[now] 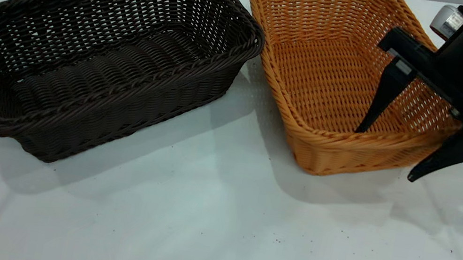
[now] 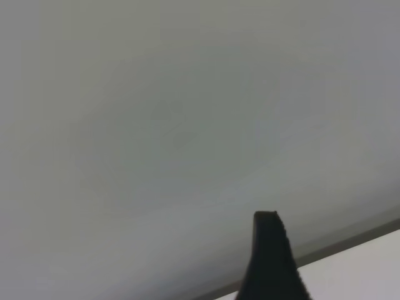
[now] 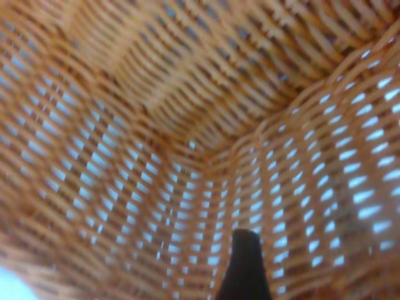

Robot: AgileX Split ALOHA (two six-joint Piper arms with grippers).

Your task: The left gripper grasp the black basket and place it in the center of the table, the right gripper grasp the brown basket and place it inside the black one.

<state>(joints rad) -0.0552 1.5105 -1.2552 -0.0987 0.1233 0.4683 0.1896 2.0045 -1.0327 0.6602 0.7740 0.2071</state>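
No readable text, label or number shows, as far as these views allow.

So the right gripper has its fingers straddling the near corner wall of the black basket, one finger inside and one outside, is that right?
Not quite: it is the brown basket, not the black basket. The exterior view shows the right gripper open, one finger inside that basket and the other outside its wall; the rest stands.

The right gripper [image 1: 383, 155] hangs tilted, fingers spread wide (one lower, farther out).
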